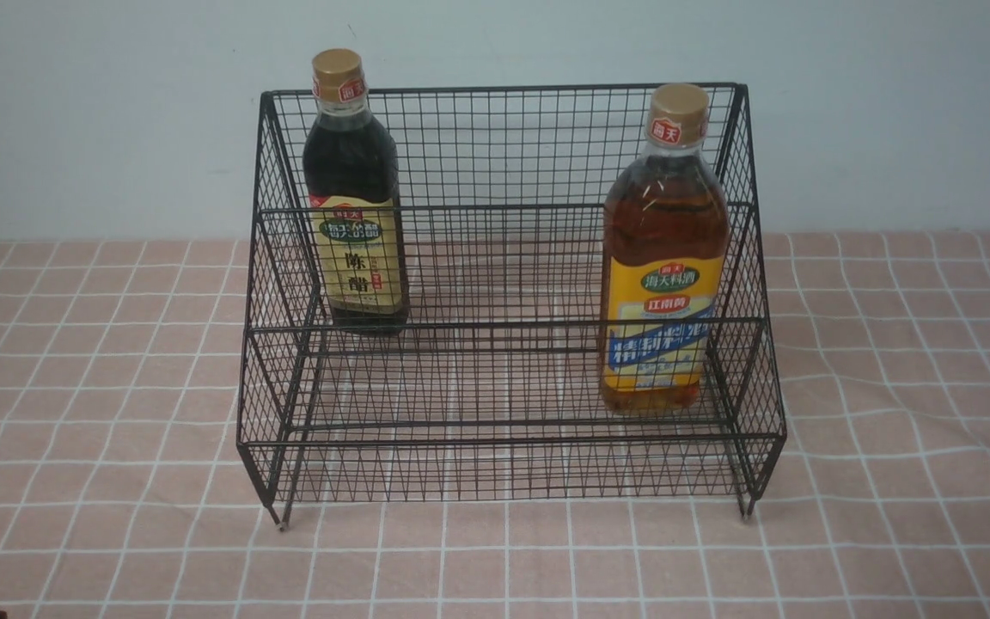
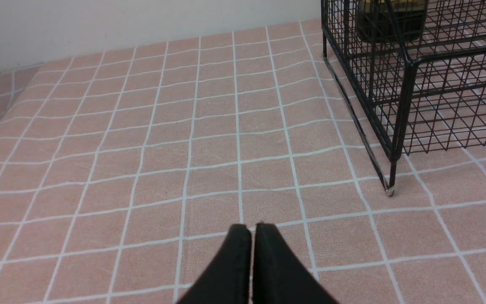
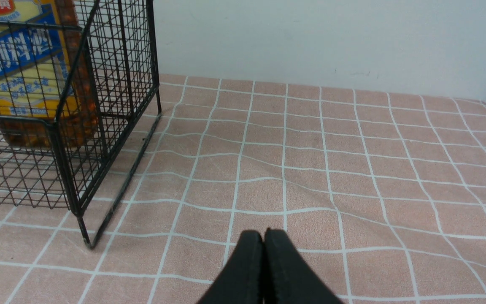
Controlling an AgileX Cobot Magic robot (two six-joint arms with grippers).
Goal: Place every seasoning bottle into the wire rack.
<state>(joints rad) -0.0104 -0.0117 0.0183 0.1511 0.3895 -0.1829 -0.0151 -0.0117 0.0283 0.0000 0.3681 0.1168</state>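
Both bottles stand upright inside the wire rack (image 1: 504, 361): the dark bottle (image 1: 354, 198) ahead of the closed, empty left gripper (image 2: 252, 230), the amber bottle (image 1: 665, 258) ahead of the closed, empty right gripper (image 3: 263, 236).

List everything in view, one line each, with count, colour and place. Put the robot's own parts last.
wire rack: one, black mesh, three stepped tiers, standing mid-table on the cloth.
dark bottle: one, near-black liquid, gold cap, beige label, upright on the upper tier at the robot's left end.
amber bottle: one, amber liquid, gold cap, yellow-blue label, upright on the middle tier at the robot's right end.
tablecloth: one, pink with white grid lines, covering the table.
wall: one, pale, behind the table.
left gripper: one, black, shut, empty, above the cloth to the rack's left.
right gripper: one, black, shut, empty, above the cloth to the rack's right.
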